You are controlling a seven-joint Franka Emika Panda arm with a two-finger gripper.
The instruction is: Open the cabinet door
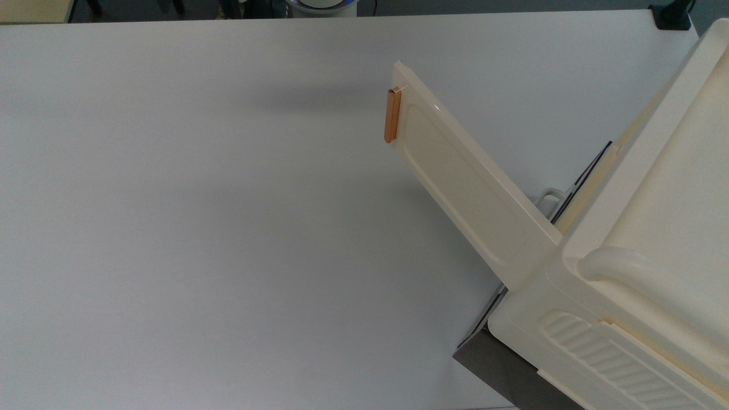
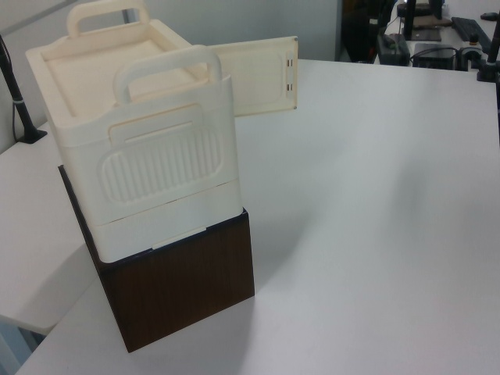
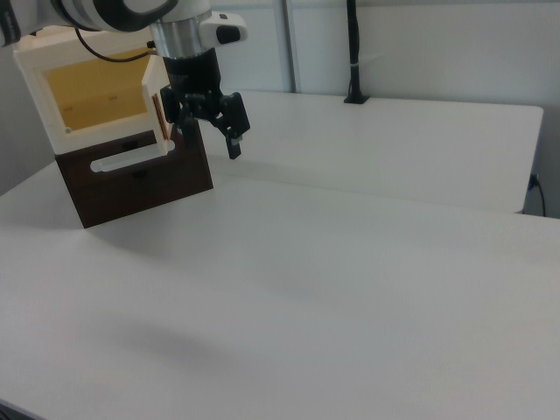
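Observation:
The cream cabinet door (image 1: 472, 188) stands swung out from the cream cabinet (image 1: 655, 228), with its copper-orange handle (image 1: 392, 114) at the free edge. In the top view nothing touches the handle. In the left view the door (image 2: 254, 76) sticks out behind the cabinet (image 2: 141, 148). In the right view the door's edge (image 3: 150, 96) and handle (image 3: 158, 118) show beside the open yellowish inside (image 3: 92, 96). My gripper (image 3: 210, 140) hangs above the table, just to the right view's right of the handle. It is open, with nothing between its fingers (image 3: 234, 144).
The cabinet sits on a dark brown base (image 2: 187, 289) whose front carries a white loop handle (image 3: 131, 157). A black clamped post (image 3: 353, 52) stands at the white table's (image 1: 199, 228) far edge. Desks with equipment (image 2: 437, 39) lie beyond the table.

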